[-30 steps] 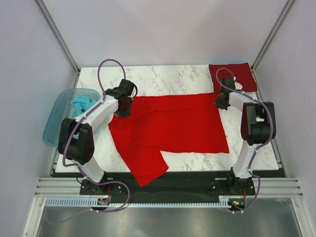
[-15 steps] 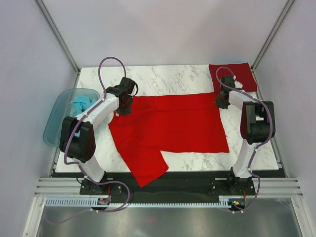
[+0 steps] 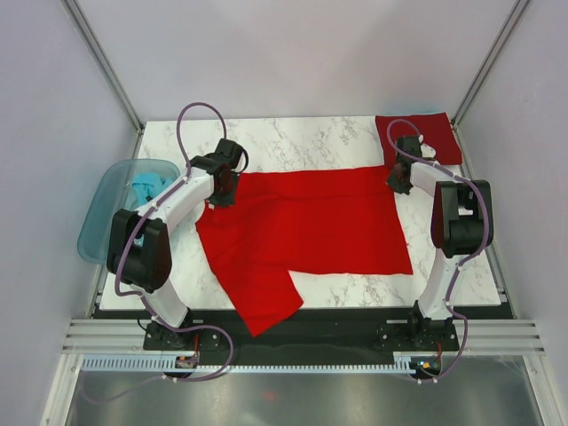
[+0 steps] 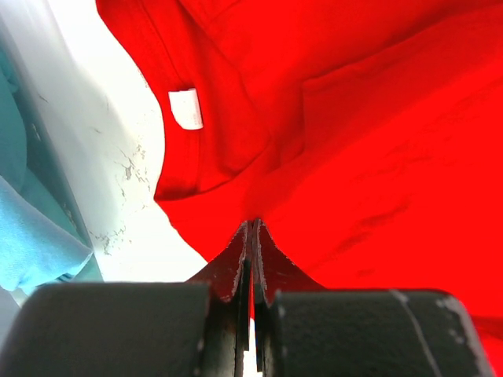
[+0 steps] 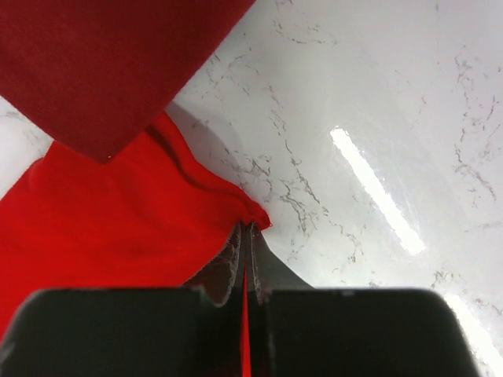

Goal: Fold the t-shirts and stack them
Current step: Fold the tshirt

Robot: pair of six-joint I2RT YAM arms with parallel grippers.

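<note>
On the table: I see the red shirt spread out, one flap reaching past the near edge.
Left gripper: clamped on the shirt's far-left edge, near the white tag.
Right gripper: pinched on its far-right corner.
Crimson shirt: folded, far-right corner.
Teal shirt: in the tub.

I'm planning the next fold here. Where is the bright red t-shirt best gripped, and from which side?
Probably its two far corners, from above: the bright red t-shirt lies flat, so only its edges offer a pinch. The left gripper and right gripper are shut on those corners, placed to draw the far edge nearward.
</note>
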